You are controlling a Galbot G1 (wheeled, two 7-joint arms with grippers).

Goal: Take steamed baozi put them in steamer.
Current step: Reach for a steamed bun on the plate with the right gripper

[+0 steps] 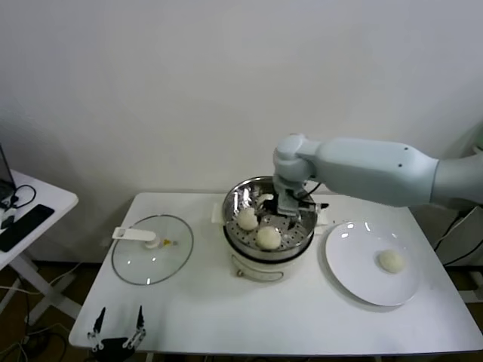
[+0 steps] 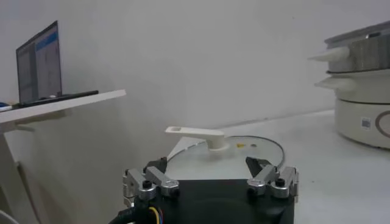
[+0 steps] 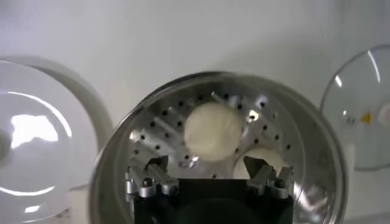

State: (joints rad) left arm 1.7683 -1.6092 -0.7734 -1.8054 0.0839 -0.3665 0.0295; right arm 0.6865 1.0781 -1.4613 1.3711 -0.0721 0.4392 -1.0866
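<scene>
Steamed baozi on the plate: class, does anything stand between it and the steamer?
Nothing visible does. The last steamed baozi lies alone on the plate, beside the uncovered steamer; its lid rests on the steamer's other side.

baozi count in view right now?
3. Two baozi sit in the steamer: one nearer its left wall, one at its front. One remains on the plate. The right arm may hide another.

We note the steamer as polished, perforated stainless steel on a glossy white plastic base; the steamed baozi as smooth, matt dough; the plate as glossy white; the lid as clear glass; the table as smooth matt white.
</scene>
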